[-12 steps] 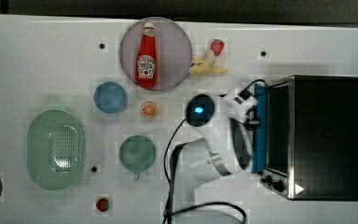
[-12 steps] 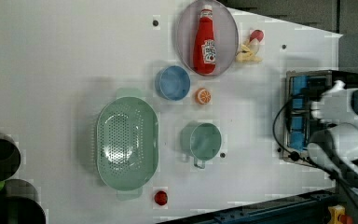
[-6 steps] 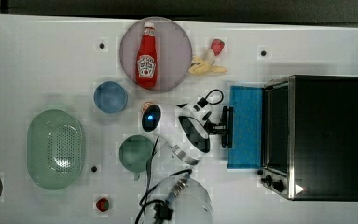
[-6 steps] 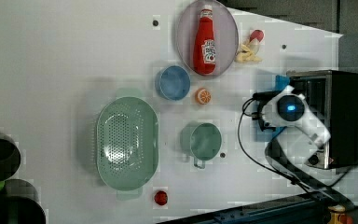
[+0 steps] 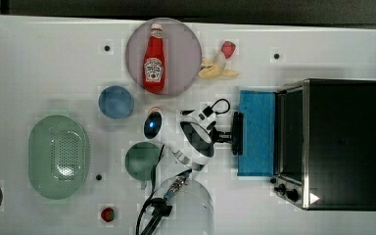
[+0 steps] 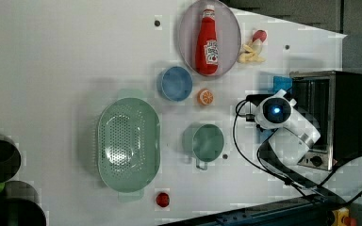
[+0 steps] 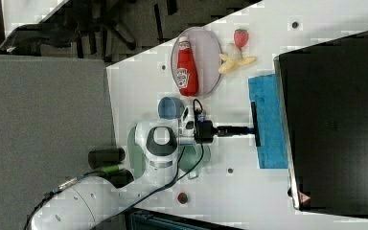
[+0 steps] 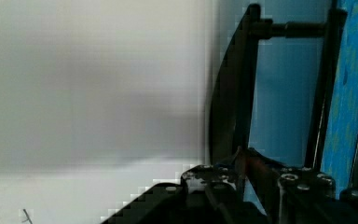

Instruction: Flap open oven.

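Gripping the bar handle [image 5: 236,133] of the oven [image 5: 330,143], jaws nearly closed — slipping risks the lowered door springing back toward three o'clock.

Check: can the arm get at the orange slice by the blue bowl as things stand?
Probably not right away: the pincer is clamped on the oven door handle, and the arm's wrist hangs over the orange slice.

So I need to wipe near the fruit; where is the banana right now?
In the top view, the banana lies on the white table, just right of the plate holding the ketchup bottle, with a strawberry beside it.
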